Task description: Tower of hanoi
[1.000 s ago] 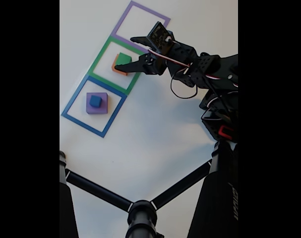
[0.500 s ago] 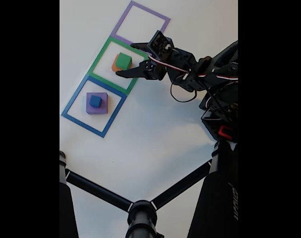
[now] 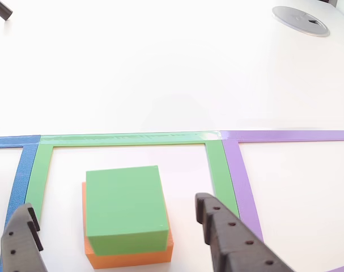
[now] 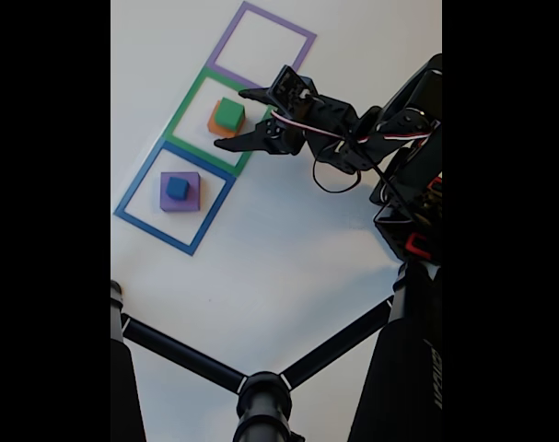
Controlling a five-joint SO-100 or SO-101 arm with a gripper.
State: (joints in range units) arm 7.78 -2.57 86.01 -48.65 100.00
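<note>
In the fixed view a green block (image 4: pixel 229 113) sits on an orange block (image 4: pixel 213 122) inside the green square outline (image 4: pixel 189 99). My gripper (image 4: pixel 230 118) is open, one finger on each side of this stack and clear of it. The other view shows the same green block (image 3: pixel 123 207) on the orange block (image 3: pixel 132 258) between my fingertips (image 3: pixel 208 212), with the gripper (image 3: pixel 116 208) wide apart. A small blue cube (image 4: pixel 177 188) rests on the flat purple block (image 4: pixel 189 201) inside the blue outline (image 4: pixel 136 189).
The purple outline (image 4: pixel 226 46) beyond the green one has nothing in it. Black stand legs (image 4: pixel 261 387) cross the near part of the table. A grey round disc (image 3: pixel 301 20) lies far back on the white table.
The fingers have shifted down in the fixed view to either side of the green-on-orange stack, the lower one drawing away from it. The arm's upper links have shifted upward in the fixed view. The blocks stay put.
</note>
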